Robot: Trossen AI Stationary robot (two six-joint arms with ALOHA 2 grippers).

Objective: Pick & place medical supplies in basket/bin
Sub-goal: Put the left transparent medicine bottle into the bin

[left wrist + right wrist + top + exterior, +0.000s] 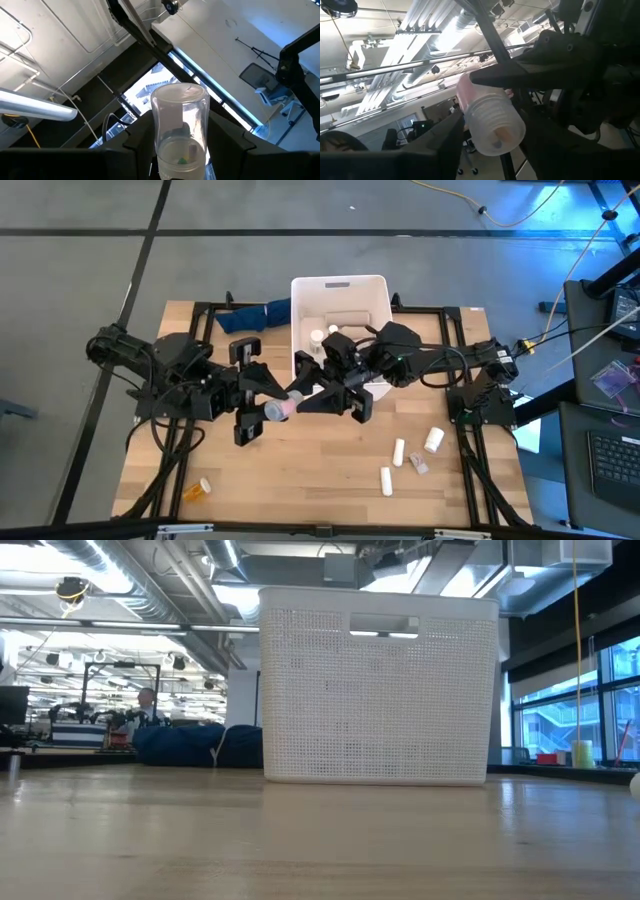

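Observation:
A clear, pink-tinted pill bottle is held in the air above the table's middle, in front of the white basket. My left gripper is shut on it. My right gripper comes from the table's right and stands open, its fingers on either side of the bottle's threaded end; I cannot tell whether they touch it. The basket rests on its base on the table and holds a white bottle. My left gripper pinches the bottle's lower body between its two fingers, at the end away from my right gripper. The fingers come from the table's left, slanting up. The bottle sticks out beyond them toward the right gripper, lifted clear of the table.
Loose supplies lie on the near table: an orange bottle at the left, white bottles and a grey pack at the right. A dark blue cloth lies left of the basket.

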